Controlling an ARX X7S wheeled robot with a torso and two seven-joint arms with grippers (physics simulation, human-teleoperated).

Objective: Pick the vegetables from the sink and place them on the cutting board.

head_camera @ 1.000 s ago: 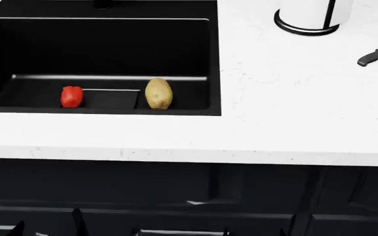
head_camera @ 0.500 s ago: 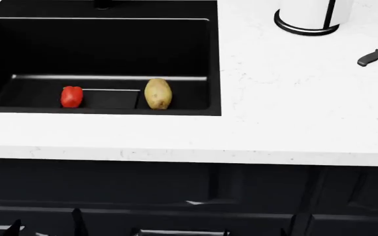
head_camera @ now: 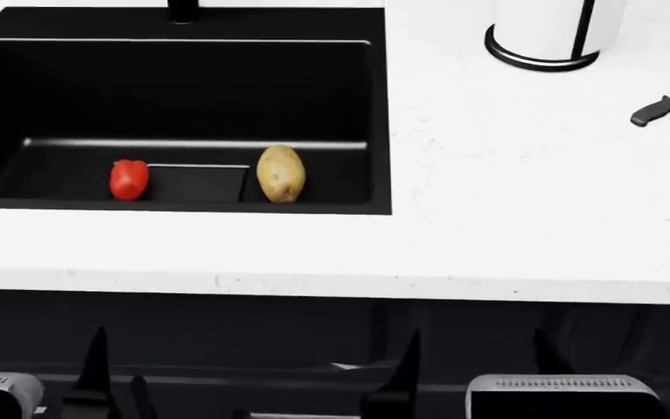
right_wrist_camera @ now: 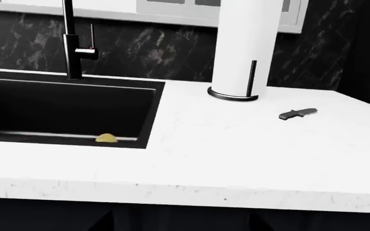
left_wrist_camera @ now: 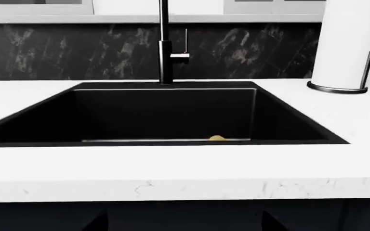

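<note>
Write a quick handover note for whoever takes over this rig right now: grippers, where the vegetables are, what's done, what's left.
Left gripper and right gripper: both open, empty, low in front of the cabinet, below the countertop edge.
Red bell pepper and potato: both on the sink floor near the front wall, apart from each other, potato closer to the right arm.
Cutting board: not visible in any view.
Done: nothing picked.
Left: grasp each vegetable, locate the board, place both on it.
</note>
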